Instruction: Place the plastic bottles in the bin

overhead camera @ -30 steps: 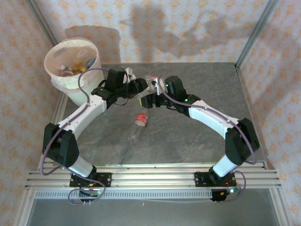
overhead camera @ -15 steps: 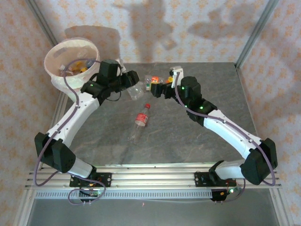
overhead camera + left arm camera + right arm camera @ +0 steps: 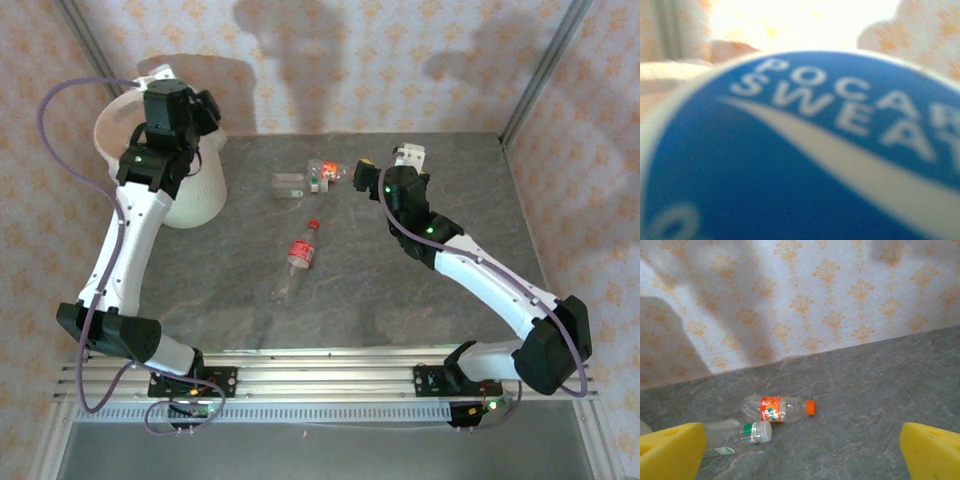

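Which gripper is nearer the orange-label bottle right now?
Right. The right gripper hovers open just right of the orange-label bottle; the left gripper is far off to its left, above the bin, holding a blue-label bottle.

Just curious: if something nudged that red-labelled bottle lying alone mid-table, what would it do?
The red-labelled bottle lies on its side, so it would probably roll. It looks clear and empty, so likely light and easy to squash.
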